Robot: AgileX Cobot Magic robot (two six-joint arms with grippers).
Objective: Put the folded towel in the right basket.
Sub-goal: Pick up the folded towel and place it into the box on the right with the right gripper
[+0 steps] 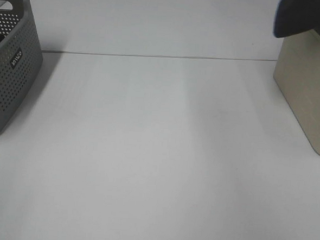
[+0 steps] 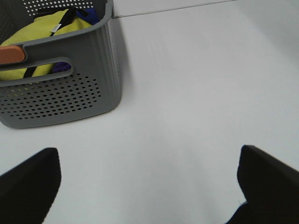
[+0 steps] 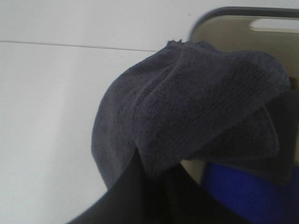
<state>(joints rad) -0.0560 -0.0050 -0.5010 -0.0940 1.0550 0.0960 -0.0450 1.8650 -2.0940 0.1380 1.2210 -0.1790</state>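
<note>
The right gripper [image 3: 145, 184] is clamped on the dark towel [image 3: 187, 107], which hangs in the air at the rim of the beige basket [image 1: 308, 91], while the left gripper [image 2: 147, 163], fingers spread and empty, hovers near the grey basket [image 2: 70, 88].

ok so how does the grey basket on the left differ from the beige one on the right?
Walls: the grey basket is perforated and carries a small label; the beige basket has plain, solid-looking sides.
Contents: the grey basket holds mostly yellow cloth; the beige basket appears to hold a blue item.
The dark towel hangs over the beige basket, not the grey basket.
Shared: each has a slot handle near the rim.
</note>
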